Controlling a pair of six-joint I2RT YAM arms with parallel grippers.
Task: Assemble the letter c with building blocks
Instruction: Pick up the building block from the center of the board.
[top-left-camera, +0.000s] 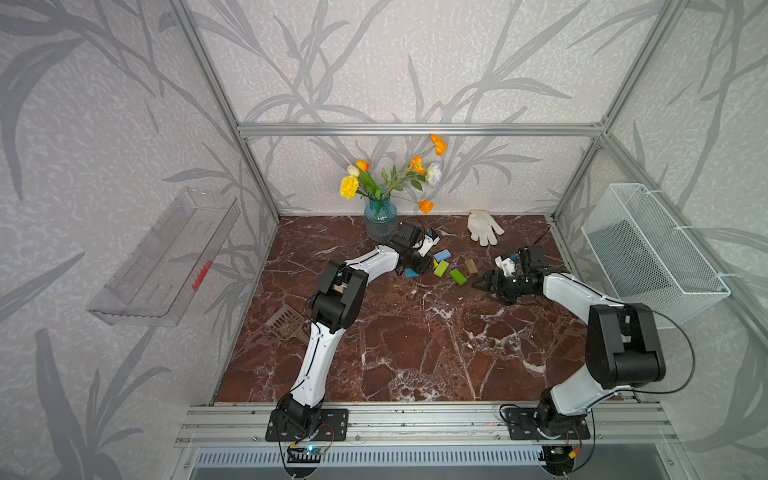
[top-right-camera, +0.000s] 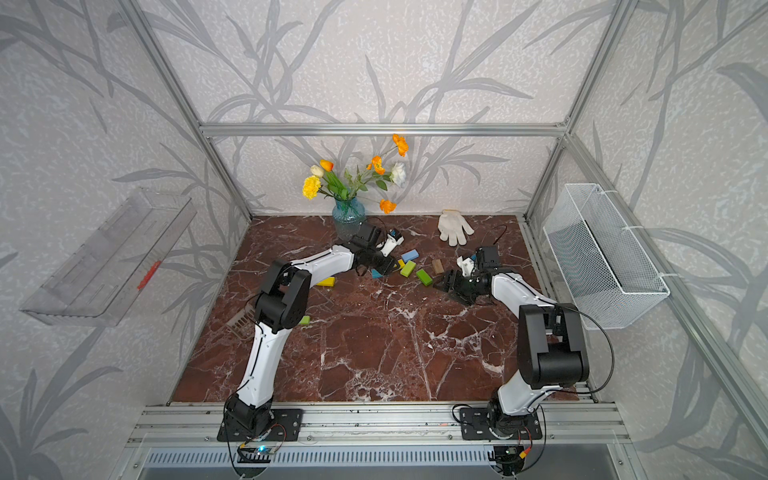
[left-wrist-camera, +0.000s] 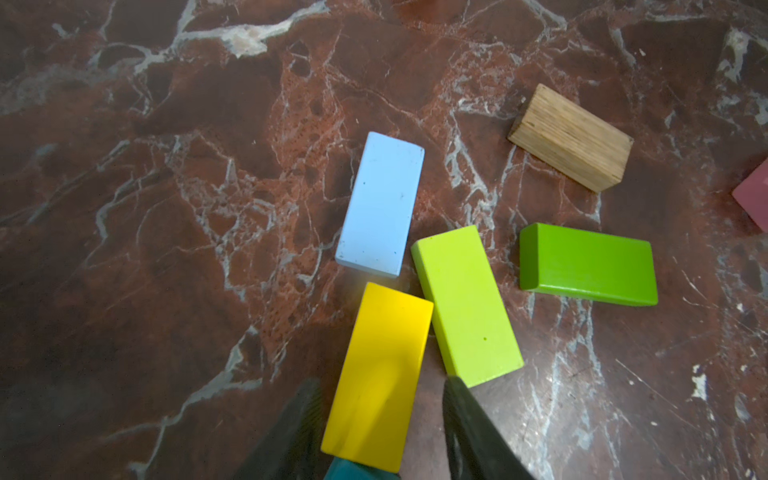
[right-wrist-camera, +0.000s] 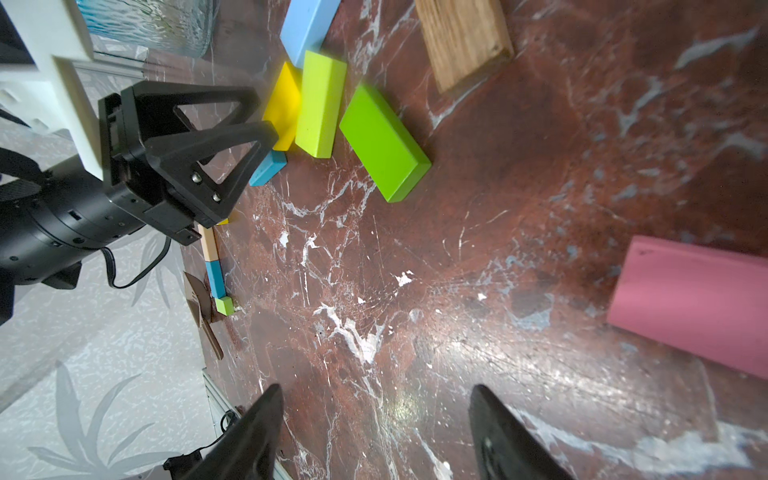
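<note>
Yellow block (left-wrist-camera: 386, 332) between left gripper (left-wrist-camera: 380, 381) jaws, part-spread, apparently not yet clamped; right gripper (right-wrist-camera: 376, 386) wide, empty, above worktop (right-wrist-camera: 415, 270) near pink block (right-wrist-camera: 690, 303).

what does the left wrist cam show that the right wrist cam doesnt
Left wrist only: the plain wooden block and the light blue block whole, not cropped. Right wrist only: blue glass vase, open right gripper, far row of small blocks. Both: yellow block, lime block, green block, left gripper.
</note>
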